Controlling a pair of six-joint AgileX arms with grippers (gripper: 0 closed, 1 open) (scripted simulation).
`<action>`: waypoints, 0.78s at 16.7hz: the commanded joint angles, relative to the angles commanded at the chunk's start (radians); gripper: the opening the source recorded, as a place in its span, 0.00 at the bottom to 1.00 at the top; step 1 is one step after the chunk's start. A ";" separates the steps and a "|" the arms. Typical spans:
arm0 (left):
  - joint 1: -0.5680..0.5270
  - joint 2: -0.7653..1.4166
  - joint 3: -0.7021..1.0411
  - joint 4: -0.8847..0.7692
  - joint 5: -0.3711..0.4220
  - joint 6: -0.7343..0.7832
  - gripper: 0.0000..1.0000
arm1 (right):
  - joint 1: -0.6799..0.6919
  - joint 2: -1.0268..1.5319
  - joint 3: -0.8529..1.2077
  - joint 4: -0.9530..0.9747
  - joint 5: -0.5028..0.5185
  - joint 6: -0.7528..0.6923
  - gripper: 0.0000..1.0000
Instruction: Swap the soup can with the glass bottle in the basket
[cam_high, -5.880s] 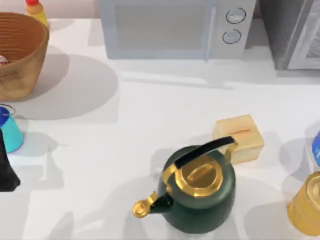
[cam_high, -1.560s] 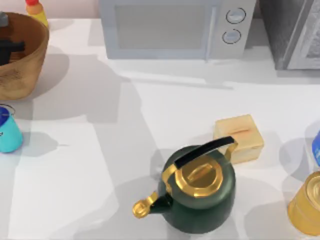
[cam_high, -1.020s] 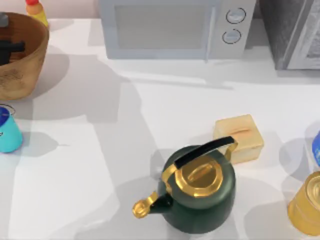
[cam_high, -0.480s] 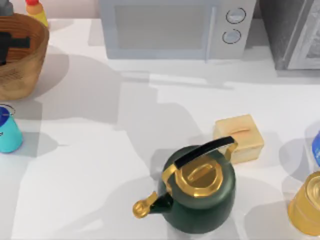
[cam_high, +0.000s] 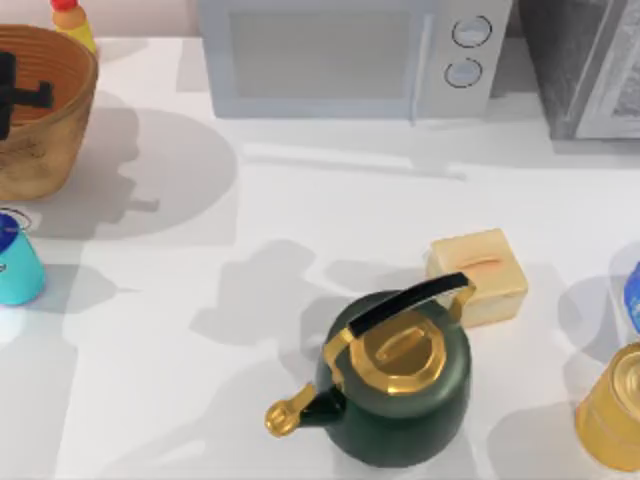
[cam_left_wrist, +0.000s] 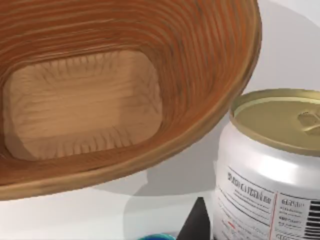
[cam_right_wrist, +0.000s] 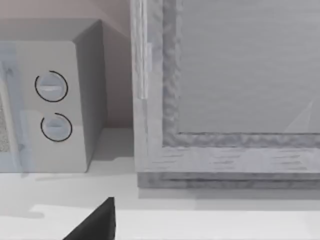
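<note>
Kettle (cam_high: 395, 390): one, dark green, set nearest on the surface (cam_high: 200, 330).
Cans: a golden can (cam_high: 612, 410) at the right edge, and the soup can (cam_high: 15, 262) held in the left gripper.
Basket (cam_high: 45, 150): one, far left, its floor seen bare.
Left gripper (cam_high: 12, 85): held over the basket, pinched on the soup can.
Right gripper (cam_right_wrist: 97, 225): pointed toward the microwave (cam_right_wrist: 55, 105); its state cannot be told.

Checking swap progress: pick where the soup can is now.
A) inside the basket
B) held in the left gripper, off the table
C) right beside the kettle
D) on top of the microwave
B: in the left wrist view the soup can is held in the left gripper, off the table.
</note>
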 joint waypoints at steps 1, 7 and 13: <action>-0.003 -0.127 -0.110 0.035 0.005 -0.010 0.00 | 0.000 0.000 0.000 0.000 0.000 0.000 1.00; 0.013 -0.838 -0.720 0.279 -0.041 -0.032 0.00 | 0.000 0.000 0.000 0.000 0.000 0.000 1.00; 0.023 -1.282 -1.108 0.595 -0.091 -0.084 0.00 | 0.000 0.000 0.000 0.000 0.000 0.000 1.00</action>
